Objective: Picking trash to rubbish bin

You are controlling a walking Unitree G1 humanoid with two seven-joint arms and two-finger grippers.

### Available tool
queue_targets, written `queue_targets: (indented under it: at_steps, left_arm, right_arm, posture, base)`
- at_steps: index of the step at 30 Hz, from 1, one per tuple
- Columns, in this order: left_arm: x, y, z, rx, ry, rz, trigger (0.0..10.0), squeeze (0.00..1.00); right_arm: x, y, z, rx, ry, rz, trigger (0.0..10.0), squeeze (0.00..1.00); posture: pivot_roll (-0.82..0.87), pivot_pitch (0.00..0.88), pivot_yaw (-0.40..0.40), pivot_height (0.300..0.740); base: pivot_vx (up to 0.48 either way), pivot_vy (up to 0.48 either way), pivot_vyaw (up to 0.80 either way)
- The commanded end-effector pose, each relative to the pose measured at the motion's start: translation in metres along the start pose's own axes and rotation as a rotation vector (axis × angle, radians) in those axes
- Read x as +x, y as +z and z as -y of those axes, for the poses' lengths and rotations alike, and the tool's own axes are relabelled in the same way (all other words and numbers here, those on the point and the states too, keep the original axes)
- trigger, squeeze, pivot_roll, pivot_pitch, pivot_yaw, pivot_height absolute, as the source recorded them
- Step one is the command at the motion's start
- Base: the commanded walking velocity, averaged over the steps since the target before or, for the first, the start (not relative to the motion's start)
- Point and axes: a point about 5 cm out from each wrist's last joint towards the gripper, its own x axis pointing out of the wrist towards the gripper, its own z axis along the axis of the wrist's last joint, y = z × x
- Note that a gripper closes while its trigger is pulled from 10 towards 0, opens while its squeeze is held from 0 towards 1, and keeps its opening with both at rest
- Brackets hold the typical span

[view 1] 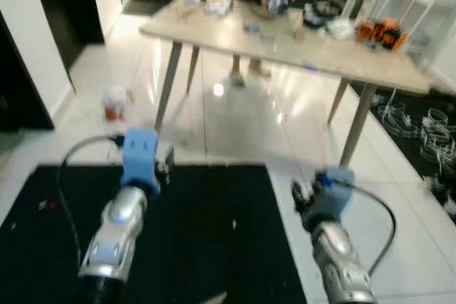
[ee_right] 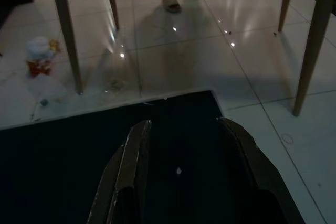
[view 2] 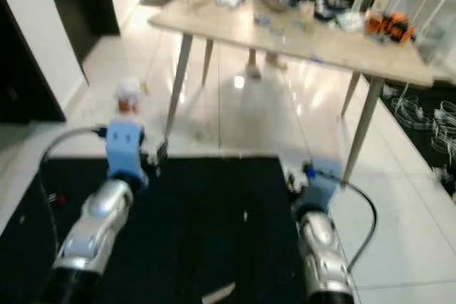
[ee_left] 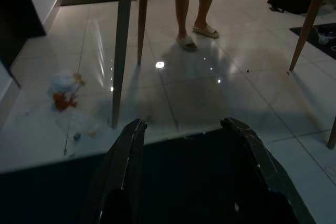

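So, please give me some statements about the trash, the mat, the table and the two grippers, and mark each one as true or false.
1. A red and white piece of trash lies on the white tiled floor, near a leg of the table. True.
2. The left gripper is shut on the trash. False: its fingers are open and hold nothing; the trash lies apart from it.
3. Both arms reach out over a black mat. True.
4. The right gripper is shut. False: its fingers are spread apart above the mat.
5. A person stands on the far side of the table. True.
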Motion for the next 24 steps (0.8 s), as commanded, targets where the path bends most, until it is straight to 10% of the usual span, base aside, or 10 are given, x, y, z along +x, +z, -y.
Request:
queue_targets:
  at_steps: [1,24]
  left_arm:
    - [-0.0003,-0.0048,0.0055,-0.004,-0.016,-0.017,10.0,0.0]
    - [0.003,-0.0033,0.0059,-0.005,-0.018,-0.01,10.0,0.0]
  right_arm:
    - [-0.0021,-0.0024,0.0113,-0.011,-0.037,-0.011,10.0,0.0]
    - [0.0021,0.0027,0.0137,-0.011,-0.059,0.01,10.0,0.0]
  posture:
    - [-0.09,0.087,-0.054,0.74]
    - [-0.09,0.083,-0.051,0.74]
  base:
    - [0.42,0.0,0.0]
    - [0.422,0.0,0.0]
